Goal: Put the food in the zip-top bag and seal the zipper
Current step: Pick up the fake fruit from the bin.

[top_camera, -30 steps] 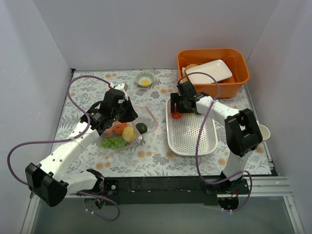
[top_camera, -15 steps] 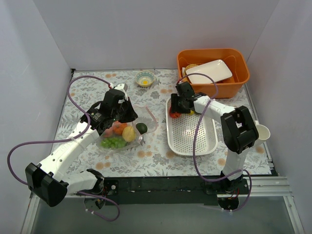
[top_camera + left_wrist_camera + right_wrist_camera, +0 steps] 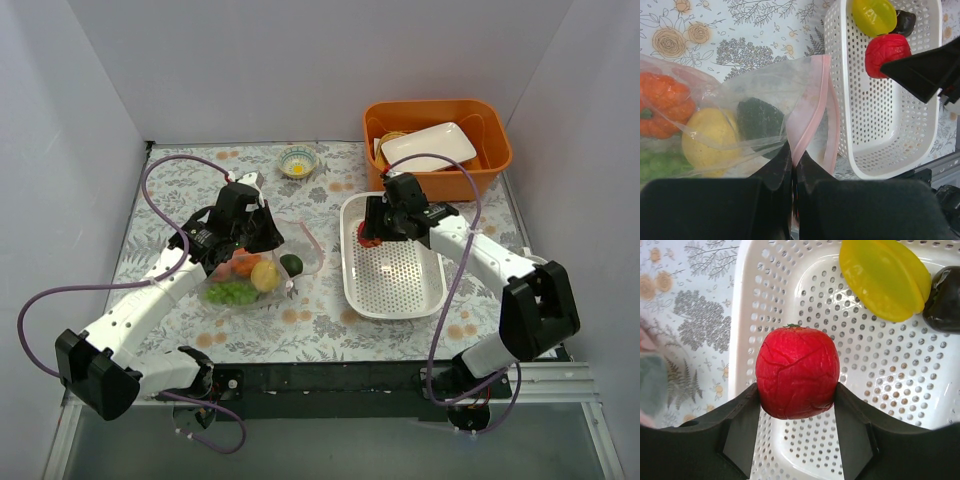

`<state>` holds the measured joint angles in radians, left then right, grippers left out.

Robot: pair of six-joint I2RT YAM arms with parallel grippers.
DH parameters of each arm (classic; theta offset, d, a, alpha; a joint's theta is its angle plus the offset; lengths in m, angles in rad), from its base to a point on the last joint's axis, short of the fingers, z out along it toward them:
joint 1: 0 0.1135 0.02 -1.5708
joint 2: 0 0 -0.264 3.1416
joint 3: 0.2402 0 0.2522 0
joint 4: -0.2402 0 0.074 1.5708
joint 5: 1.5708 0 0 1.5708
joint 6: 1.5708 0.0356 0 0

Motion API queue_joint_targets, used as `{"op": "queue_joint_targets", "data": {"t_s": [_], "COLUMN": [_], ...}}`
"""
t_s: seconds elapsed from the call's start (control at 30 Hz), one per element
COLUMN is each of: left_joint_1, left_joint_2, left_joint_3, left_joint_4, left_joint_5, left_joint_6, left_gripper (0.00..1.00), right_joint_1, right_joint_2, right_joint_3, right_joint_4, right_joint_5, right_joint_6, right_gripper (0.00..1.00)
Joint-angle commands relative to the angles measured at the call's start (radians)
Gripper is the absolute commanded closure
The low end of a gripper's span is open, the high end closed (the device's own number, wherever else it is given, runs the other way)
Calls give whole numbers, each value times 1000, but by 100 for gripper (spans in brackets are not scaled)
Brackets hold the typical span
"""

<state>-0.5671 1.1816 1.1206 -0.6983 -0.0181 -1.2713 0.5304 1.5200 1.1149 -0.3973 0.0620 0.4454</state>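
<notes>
Basket [image 3: 347, 270] under right pincer [image 3: 796, 391] clamping red fruit [image 3: 797, 367] — left pincer [image 3: 792, 167] seemingly pinching zipper [image 3: 812, 107].

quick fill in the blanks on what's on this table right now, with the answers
1. The right fingers clamp a ____ toy fruit.
2. The left fingers pinch the zip-top bag at its ____ zipper.
3. A yellow fruit lies in the white ____.
4. The white plate rests in the ____ bin.
Missing words: red; pink; basket; orange.
</notes>
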Motion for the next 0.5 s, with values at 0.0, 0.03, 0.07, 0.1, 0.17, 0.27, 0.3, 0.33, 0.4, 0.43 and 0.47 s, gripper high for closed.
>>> {"op": "queue_joint_targets", "data": {"t_s": [0.0, 0.03, 0.07, 0.1, 0.17, 0.27, 0.3, 0.33, 0.4, 0.43, 0.47], "left_joint_1": [-5, -5, -5, -5, -5, -5, -5, -5, -5, -5, -5], "left_joint_2": [-2, -2, -2, -7, -10, -2, 1, 6, 12, 13, 15], "left_joint_3": [21, 19, 18, 16, 7, 8, 11, 11, 18, 19, 21], "left_joint_4": [5, 5, 3, 8, 17, 22, 23, 20, 17, 17, 17], "left_joint_5": [12, 14, 12, 10, 17, 17, 17, 17, 17, 17, 17], "left_joint_6": [-3, -2, -5, -3, -3, 15, 18, 20, 21, 18, 16], "left_gripper": [100, 100, 100, 100, 100, 100, 100, 100, 100, 100, 100], "right_joint_1": [-1, 0, 2, 3, 6, 11, 11, 11, 22, 26, 34], "right_joint_2": [-96, -110, -139, -155, -196, -234, -239, -242, -244, -242, -238], "right_joint_3": [-41, -47, -50, -50, -46, -47, -47, -46, -27, -18, -10], "right_joint_4": [-40, -47, -54, -64, -81, -74, -71, -63, -61, -61, -63], "right_joint_5": [-82, -88, -96, -96, -96, -106, -113, -120, -133, -142, -151], "right_joint_6": [18, 21, 26, 33, 44, 70, 76, 82, 87, 90, 93], "right_gripper": [58, 58, 58, 58, 58, 57, 57, 57, 57, 57, 57]}}
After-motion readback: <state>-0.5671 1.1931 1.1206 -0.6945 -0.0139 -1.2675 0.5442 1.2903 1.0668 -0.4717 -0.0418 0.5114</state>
